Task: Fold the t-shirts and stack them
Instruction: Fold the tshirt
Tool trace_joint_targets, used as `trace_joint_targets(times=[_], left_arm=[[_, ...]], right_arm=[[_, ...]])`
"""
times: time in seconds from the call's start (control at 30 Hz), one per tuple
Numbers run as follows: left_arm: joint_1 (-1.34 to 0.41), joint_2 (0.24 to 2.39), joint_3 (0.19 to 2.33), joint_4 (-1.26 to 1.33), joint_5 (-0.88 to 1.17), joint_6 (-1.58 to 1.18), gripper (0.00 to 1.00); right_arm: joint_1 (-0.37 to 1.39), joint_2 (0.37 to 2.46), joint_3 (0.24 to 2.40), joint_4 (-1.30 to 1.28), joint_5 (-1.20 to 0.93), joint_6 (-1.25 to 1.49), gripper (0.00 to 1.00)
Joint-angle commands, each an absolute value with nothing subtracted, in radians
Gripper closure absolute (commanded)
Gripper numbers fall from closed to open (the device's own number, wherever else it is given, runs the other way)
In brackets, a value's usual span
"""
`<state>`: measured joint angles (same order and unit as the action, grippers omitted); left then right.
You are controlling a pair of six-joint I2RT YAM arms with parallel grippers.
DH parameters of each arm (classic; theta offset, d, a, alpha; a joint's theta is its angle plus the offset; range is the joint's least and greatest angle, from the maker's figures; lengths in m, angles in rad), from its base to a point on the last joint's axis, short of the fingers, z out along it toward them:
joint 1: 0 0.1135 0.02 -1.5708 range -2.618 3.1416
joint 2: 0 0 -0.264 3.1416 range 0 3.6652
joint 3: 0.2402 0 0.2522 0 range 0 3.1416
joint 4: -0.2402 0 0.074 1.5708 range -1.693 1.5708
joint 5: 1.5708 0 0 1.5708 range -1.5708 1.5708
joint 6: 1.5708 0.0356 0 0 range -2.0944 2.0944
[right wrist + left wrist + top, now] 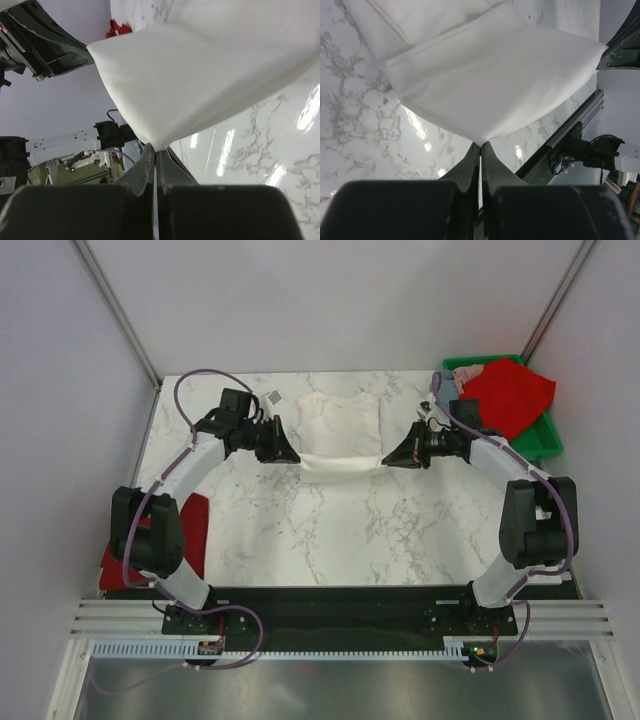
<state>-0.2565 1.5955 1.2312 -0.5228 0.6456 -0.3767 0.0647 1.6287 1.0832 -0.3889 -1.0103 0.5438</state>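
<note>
A white t-shirt lies at the back middle of the marble table, its near edge lifted and stretched between both grippers. My left gripper is shut on the shirt's near left corner; in the left wrist view the cloth fans out from the pinched fingertips. My right gripper is shut on the near right corner, and the white cloth hangs from its tips. Red t-shirts are piled in the bin at the right. More red cloth lies at the table's left edge.
A green plastic bin stands at the back right corner, holding red cloth and a pale pink piece. Bare marble spreads out in front of the shirt.
</note>
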Motion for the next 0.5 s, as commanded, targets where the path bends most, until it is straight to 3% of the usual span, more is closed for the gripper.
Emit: trace_joint_targets(times=[0.0, 0.3, 0.47], left_arm=[[-0.242, 1.681, 1.350, -0.485, 0.606, -0.307, 0.98], [-0.233, 1.974, 1.685, -0.453, 0.542, -0.207, 0.98], [-0.232, 2.115, 1.830, -0.433, 0.483, -0.157, 0.98]], right_arm=[[0.049, 1.753, 1.231, -0.302, -0.997, 0.539, 1.00], [0.044, 2.096, 1.681, -0.284, -0.959, 0.486, 1.00], [0.044, 2.242, 1.828, -0.198, -0.939, 0.526, 1.00]])
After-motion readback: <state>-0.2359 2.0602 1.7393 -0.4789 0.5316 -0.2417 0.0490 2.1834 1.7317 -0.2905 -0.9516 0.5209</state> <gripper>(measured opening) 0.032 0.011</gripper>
